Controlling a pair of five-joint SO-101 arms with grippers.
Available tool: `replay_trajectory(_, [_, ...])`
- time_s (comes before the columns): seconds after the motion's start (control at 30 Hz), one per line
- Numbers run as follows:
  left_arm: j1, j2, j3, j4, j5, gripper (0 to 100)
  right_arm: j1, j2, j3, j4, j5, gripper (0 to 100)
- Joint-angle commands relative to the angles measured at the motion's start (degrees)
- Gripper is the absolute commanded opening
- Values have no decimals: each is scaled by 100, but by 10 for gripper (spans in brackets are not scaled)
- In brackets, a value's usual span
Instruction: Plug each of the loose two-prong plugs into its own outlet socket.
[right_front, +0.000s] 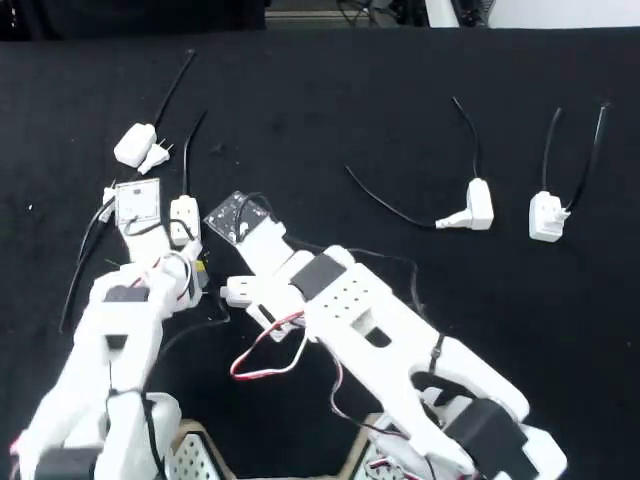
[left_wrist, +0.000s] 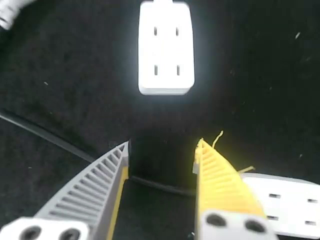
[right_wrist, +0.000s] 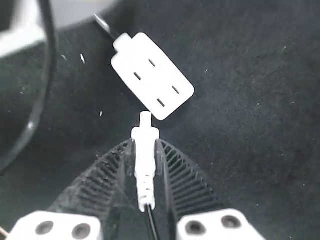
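Note:
My right gripper (right_wrist: 145, 146) is shut on a white two-prong plug (right_wrist: 145, 150), whose prongs point at a white outlet block (right_wrist: 152, 75) a short way ahead, not touching it. In the high view this gripper (right_front: 235, 215) sits beside that outlet (right_front: 184, 220). My left gripper (left_wrist: 162, 150) stands open above the black cloth, with a black cord (left_wrist: 50, 137) running across under its fingers. Another white outlet block (left_wrist: 166, 50) lies ahead of it. In the high view that block (right_front: 133, 144) has a loose plug (right_front: 157, 157) next to it.
Two more white plugs (right_front: 478, 208) (right_front: 545, 215) on black cords lie at the right of the black table (right_front: 330, 110). Black cords trail across the left and centre. A second outlet (left_wrist: 285, 205) lies close beside the left gripper's yellow finger.

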Motion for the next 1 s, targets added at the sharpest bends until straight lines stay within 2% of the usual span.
replay_trajectory(0.0, [75, 844, -813, 105, -26, 213, -79, 453, -488, -26, 0, 11])
replay_trajectory(0.13, [136, 914, -769, 176, -53, 213, -18, 787, -796, -26, 0, 11])
replay_trajectory(0.27, [171, 914, -963, 870, -62, 213, 211, 1007, -1095, -26, 9, 11])
replay_trajectory(0.4, [681, 914, -1033, 1275, -62, 213, 475, 1279, -1323, 9, 141, 11])
replay_trajectory(0.53, [1068, 914, -954, 1275, -62, 213, 756, 1332, -1437, 273, 202, 11])
replay_trajectory(0.77, [778, 914, -1007, 1257, -44, 213, 862, 866, -2343, 1530, 378, 11])
replay_trajectory(0.97, [330, 905, -1068, 1407, -149, 213, 844, 1684, -3662, 2127, 624, 11])
